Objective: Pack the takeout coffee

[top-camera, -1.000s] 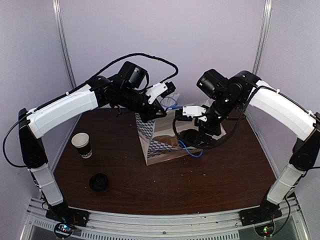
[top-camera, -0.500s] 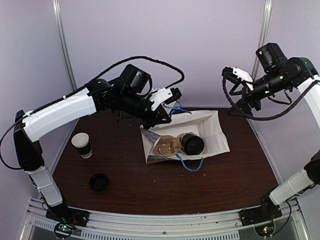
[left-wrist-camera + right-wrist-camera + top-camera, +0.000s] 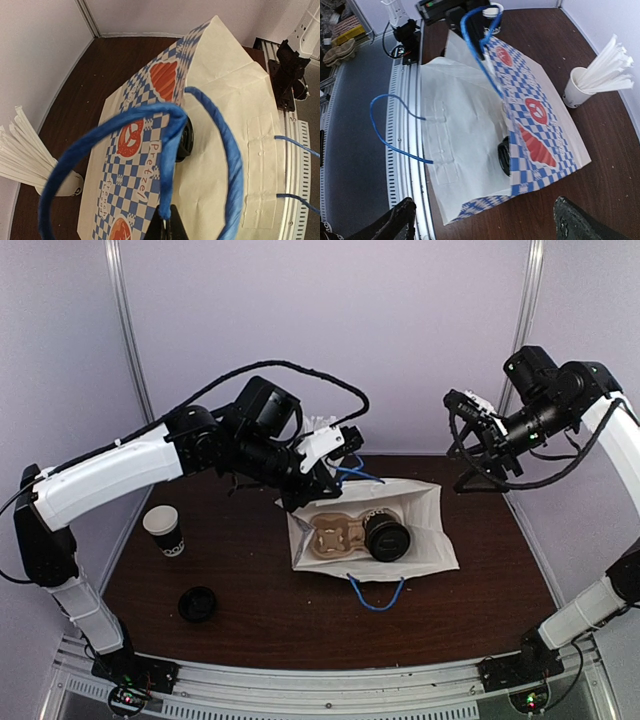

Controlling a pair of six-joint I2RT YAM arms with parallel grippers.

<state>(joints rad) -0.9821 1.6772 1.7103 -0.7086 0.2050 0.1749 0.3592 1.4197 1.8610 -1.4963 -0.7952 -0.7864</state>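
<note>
The takeout coffee (image 3: 386, 537) is a black cup with a black lid, lying on its side inside the open paper bag (image 3: 425, 530) beside a cardboard cup carrier (image 3: 333, 538). In the wrist views only its lid (image 3: 186, 142) (image 3: 503, 156) shows at the bag's mouth. My left gripper (image 3: 334, 491) (image 3: 167, 226) is shut on the bag's far blue handle (image 3: 172, 135), holding it up over the bag's back edge. My right gripper (image 3: 468, 430) (image 3: 487, 225) hangs open and holds nothing, high at the back right and well apart from the bag.
A lidless black cup with a white rim (image 3: 163, 530) stands at the table's left, and a loose black lid (image 3: 197, 604) lies nearer the front. A white cup of straws (image 3: 580, 87) (image 3: 35, 165) stands behind the bag. The bag's second blue handle (image 3: 377, 597) sticks out in the air from its front edge.
My right arm has come up out of the bag and swung to the back right, leaving the coffee inside. My left gripper has shut on the blue handle and tugged the bag's mouth wider.
</note>
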